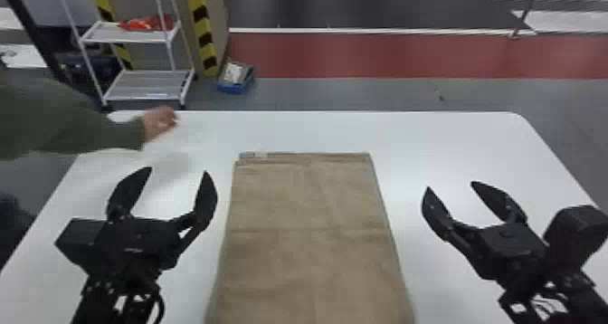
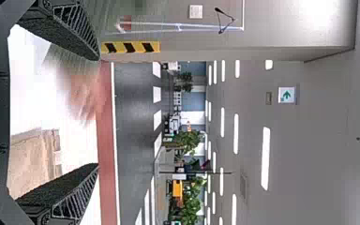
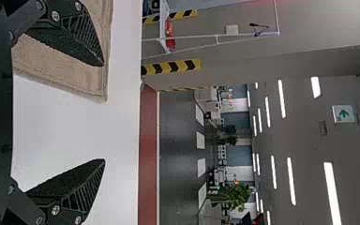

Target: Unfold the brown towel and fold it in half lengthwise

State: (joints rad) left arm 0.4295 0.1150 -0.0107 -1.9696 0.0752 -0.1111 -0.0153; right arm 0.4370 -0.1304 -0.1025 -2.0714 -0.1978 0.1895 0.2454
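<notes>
The white table [image 1: 475, 137] is seen spread across the head view, with the rack [image 1: 147, 85] stood on the floor behind its far left part; on the table's middle the brown towel [image 1: 307, 201] is laid flat in layers, its far edge set in from the table's far edge, its near part cut off by the view's bottom. The towel is flanked by the left gripper [image 1: 178, 170] and the right gripper [image 1: 450, 185], one to each side; both pairs of jaws are spread wide, with nothing held; a small pale tag [image 1: 261, 154] is seen at the towel's far left corner.
</notes>
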